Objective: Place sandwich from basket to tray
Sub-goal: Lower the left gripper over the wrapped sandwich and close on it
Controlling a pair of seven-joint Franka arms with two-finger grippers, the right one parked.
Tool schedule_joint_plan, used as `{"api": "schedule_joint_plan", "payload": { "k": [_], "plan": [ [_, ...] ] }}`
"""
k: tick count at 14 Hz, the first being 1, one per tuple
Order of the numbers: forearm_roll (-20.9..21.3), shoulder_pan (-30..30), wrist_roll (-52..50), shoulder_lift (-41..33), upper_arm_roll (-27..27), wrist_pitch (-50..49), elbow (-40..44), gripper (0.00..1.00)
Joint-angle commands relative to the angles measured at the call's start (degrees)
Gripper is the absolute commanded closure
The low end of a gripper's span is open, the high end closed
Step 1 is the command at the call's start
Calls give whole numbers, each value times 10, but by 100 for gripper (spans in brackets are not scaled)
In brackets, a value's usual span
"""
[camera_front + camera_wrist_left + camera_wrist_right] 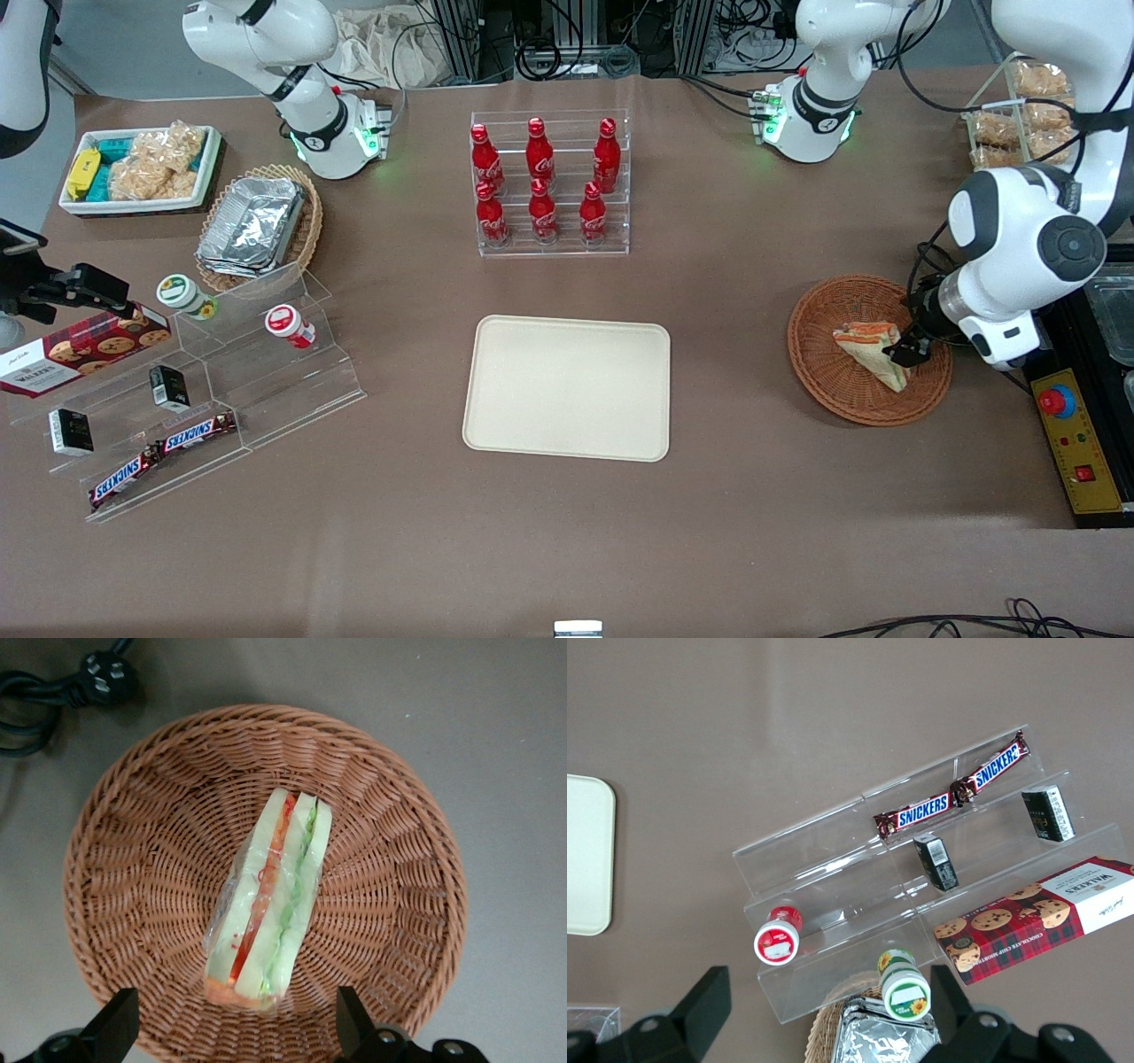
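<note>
A wrapped wedge sandwich (873, 348) (270, 904) with pale bread and orange and green filling lies in the round reddish-brown wicker basket (819, 354) (133, 859) toward the working arm's end of the table. My left gripper (908, 347) (235, 1028) hovers over the basket at the sandwich's wide end, open, with one finger (115, 1023) on each side and nothing between them. The cream rectangular tray (567, 387) lies flat at mid-table, bare.
A clear rack of red bottles (549, 182) stands farther from the front camera than the tray. A yellow control box (1076, 443) with a red button sits beside the basket at the table end. A black cable and plug (80, 682) lie near the basket rim.
</note>
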Motion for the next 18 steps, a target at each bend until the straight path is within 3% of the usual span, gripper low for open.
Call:
{"api": "schedule_joint_plan", "payload": {
  "k": [1,10,11,14,15,18],
  "plan": [
    [3,7,-11,15,-3,22,-7,0],
    [6,12,-11,51,-2,56,-17,1],
    [6,12,-12,53,-2,60,-17,18],
    [5,12,-13,54,-3,60,-15,95],
    [5,12,-14,54,-3,59,-14,100],
    [5,12,-31,50,-3,54,-3,100]
  ]
}}
